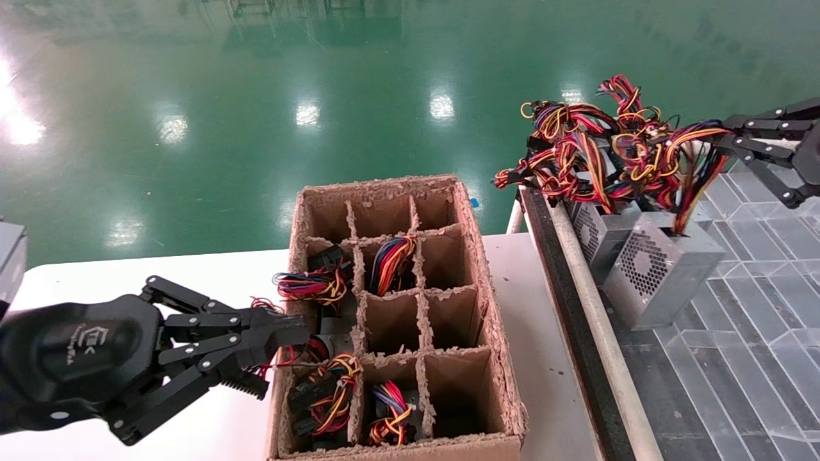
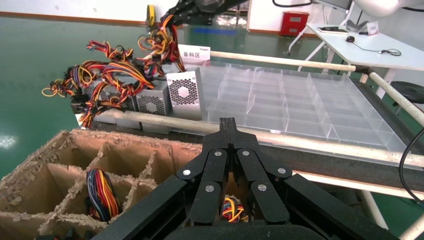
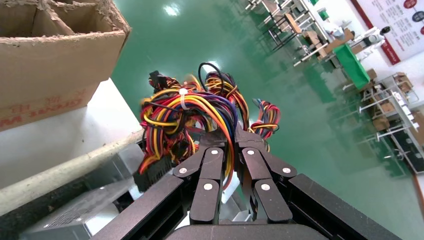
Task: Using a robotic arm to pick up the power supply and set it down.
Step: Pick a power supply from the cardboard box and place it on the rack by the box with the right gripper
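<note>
The right gripper (image 3: 231,142) pinches the wire bundle (image 1: 695,169) of the power supply (image 1: 660,272) hanging over the clear tray (image 1: 756,256). The left gripper (image 1: 282,355) hangs narrowed beside the cardboard box (image 1: 500,346).

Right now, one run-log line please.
right gripper: shut on wires | power supply: hanging over tray | left gripper: shut, beside cardboard box

Power supply (image 1: 660,272): silver-grey metal box, honeycomb vent face toward the cardboard side, tilted, hanging over clear divided tray just beside two like boxes. Wire bundle (red/yellow/orange/black) runs up from its top, pinched between right gripper (image 1: 727,142) fingers.
</note>
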Available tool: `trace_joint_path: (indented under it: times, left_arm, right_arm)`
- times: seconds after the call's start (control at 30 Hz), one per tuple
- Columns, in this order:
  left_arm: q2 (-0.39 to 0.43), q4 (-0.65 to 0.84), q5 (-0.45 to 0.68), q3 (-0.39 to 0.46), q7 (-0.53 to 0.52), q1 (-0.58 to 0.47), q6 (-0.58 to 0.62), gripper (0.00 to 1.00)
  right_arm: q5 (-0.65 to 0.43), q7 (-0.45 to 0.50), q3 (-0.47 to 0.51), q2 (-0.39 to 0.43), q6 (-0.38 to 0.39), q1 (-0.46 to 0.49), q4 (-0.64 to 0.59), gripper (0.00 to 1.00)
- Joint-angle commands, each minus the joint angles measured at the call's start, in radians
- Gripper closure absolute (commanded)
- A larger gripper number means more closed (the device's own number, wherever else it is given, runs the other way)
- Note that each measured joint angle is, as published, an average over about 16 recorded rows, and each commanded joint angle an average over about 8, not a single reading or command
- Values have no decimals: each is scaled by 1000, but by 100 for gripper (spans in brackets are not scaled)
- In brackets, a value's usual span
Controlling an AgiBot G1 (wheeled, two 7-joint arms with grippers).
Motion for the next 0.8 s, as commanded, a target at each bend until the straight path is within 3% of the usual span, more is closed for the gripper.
trace_joint_path:
  times: [0.03, 0.6, 0.63, 0.8]
  left_arm:
    - [0, 0, 0, 0, 0, 0, 0, 100]
    - [0, 0, 0, 0, 0, 0, 0, 100]
    - [0, 0, 0, 0, 0, 0, 0, 100]
    - [0, 0, 0, 0, 0, 0, 0, 100]
  right_arm:
    - [-14, -17, -5, -10, 10, 2, -19, 100]
    - [5, -43, -38, -101, -18, -4, -83, 97]
    - [4, -38, -42, -105, -23, -1, -88, 89]
    - [0, -14, -59, -119, -52, 17, -113, 27]
